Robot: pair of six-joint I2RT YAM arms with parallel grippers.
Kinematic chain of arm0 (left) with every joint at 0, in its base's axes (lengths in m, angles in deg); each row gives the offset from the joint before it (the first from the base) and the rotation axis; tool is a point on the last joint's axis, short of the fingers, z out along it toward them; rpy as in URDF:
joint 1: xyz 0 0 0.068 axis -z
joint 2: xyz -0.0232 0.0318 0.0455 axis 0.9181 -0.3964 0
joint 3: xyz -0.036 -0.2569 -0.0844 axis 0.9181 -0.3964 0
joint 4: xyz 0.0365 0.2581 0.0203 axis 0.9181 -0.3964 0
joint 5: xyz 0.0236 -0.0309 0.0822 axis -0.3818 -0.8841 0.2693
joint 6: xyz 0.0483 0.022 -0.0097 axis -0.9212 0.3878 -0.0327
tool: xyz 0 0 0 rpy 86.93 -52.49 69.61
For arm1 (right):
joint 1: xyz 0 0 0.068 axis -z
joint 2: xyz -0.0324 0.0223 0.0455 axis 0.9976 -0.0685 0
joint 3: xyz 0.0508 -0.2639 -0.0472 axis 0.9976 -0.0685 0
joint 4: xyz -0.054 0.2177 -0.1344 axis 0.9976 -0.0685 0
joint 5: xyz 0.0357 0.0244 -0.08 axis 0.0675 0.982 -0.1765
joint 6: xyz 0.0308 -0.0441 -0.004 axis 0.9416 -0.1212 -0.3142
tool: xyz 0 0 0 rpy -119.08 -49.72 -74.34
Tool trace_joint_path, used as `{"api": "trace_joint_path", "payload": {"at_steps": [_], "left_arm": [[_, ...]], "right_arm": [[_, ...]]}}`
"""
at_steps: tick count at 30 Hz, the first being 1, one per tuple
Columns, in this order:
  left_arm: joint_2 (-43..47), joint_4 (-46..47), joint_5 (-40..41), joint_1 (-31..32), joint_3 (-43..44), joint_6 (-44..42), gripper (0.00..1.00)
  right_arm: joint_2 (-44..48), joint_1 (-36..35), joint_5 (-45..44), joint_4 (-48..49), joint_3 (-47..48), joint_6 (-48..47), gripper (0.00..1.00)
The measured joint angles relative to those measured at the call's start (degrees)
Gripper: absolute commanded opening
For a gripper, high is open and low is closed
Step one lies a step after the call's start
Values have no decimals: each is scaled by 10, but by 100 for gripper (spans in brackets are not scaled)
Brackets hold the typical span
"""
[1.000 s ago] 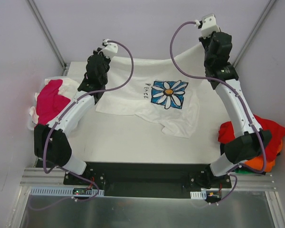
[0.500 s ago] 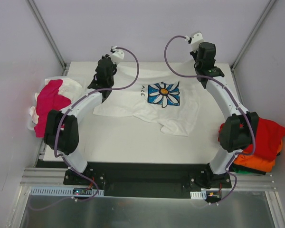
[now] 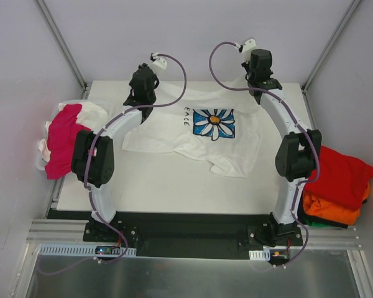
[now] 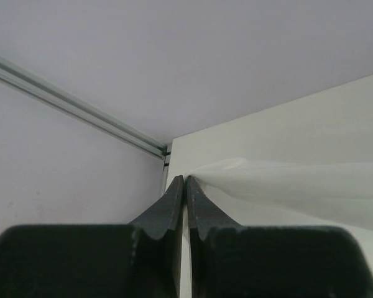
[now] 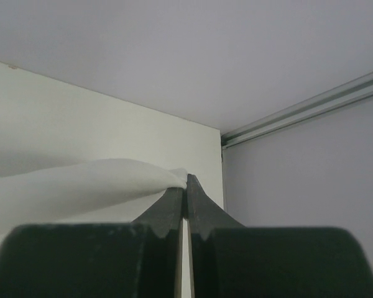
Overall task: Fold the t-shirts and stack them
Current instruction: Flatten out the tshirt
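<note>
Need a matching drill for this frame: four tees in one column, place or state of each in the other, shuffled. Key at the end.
Column 1
1. white daisy tee
2. magenta tee
3. red tee
4. orange tee

Column 2
A. on the right, under another tee
B. spread mid-table, far edge pinched in the left hand and the right hand
C. heaped at the left edge
D. on the right, lying on top of another tee

Pairs: 1-B, 2-C, 3-D, 4-A

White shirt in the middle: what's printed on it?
The shirt shows a white daisy on blue, orange centre, with dark lettering beside it. Best in the top view.
</note>
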Motion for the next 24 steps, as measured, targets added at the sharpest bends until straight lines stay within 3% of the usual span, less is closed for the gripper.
{"api": "trace_joint_path", "payload": {"at_steps": [3, 5, 6, 7, 8, 10, 12, 20, 24], "left_arm": [[-26, 1, 17, -4, 40, -11, 2], [-41, 0, 27, -6, 63, -19, 11], [-50, 0, 35, -6, 76, -22, 31], [-58, 0, 39, -7, 87, -26, 44], [-65, 0, 46, -8, 97, -33, 61], [-74, 1, 53, -10, 106, -40, 86], [-76, -2, 58, -10, 107, -39, 98], [-75, -17, 66, -10, 104, -27, 99], [-37, -56, 56, -5, 45, 0, 99]], "right_arm": [[-27, 0, -3, -8, 49, 0, 9], [-42, 0, -5, -13, 76, 0, 29], [-48, 0, -6, -17, 89, -1, 39], [-53, 0, -7, -20, 101, -1, 62], [-56, 0, -7, -21, 108, -2, 71], [-57, 0, -8, -25, 111, -3, 83], [-57, 0, -8, -26, 110, -4, 85], [-47, 0, -2, -37, 64, 0, 87], [-10, -3, 15, -73, 3, 15, 86]]}}
